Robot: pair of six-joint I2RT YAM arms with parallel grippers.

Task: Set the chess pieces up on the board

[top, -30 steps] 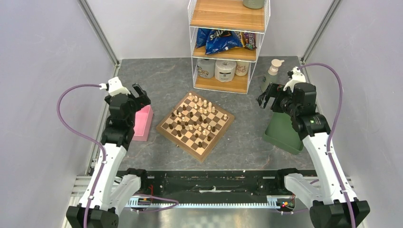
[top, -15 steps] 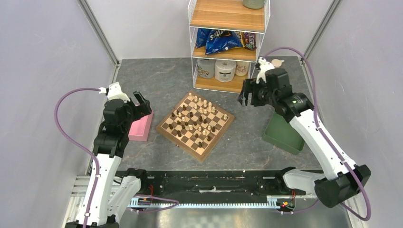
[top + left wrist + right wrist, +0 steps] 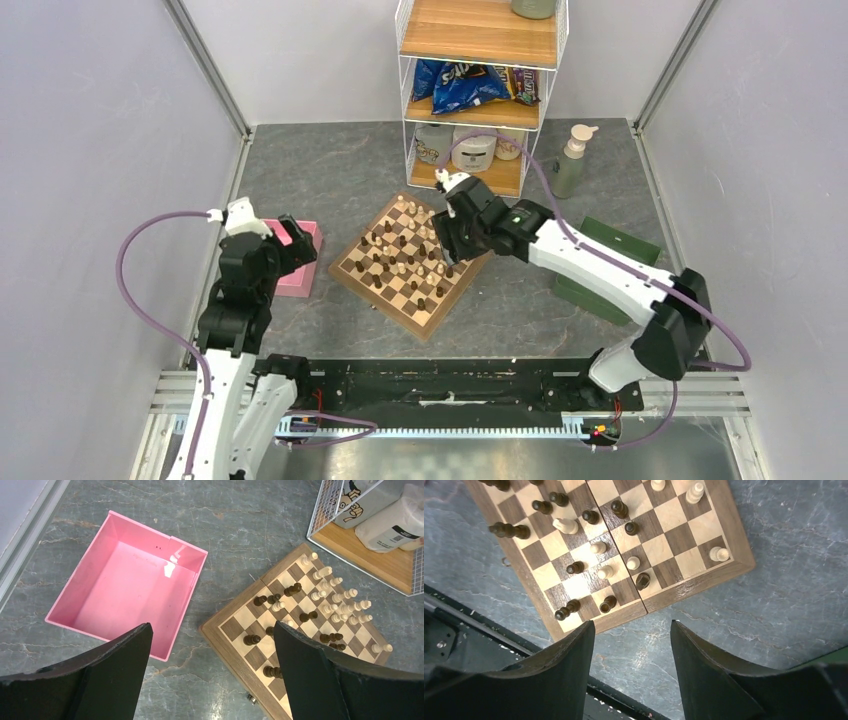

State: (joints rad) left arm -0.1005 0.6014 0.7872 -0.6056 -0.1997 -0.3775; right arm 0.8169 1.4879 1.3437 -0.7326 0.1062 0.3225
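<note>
**Right arm nearer the pieces, left arm off to the side**

The left gripper (image 3: 212,630), jaws wide and empty, hovers between the pink tray (image 3: 125,590) and the board (image 3: 382,300). The right gripper (image 3: 631,625), likewise spread and empty, hangs at the board's right edge. It is nearer the scattered chess pieces (image 3: 599,547), and its wrist view shows them standing upright.

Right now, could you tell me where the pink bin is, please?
In the top view, the pink bin sits on the table, just left of the board.
</note>
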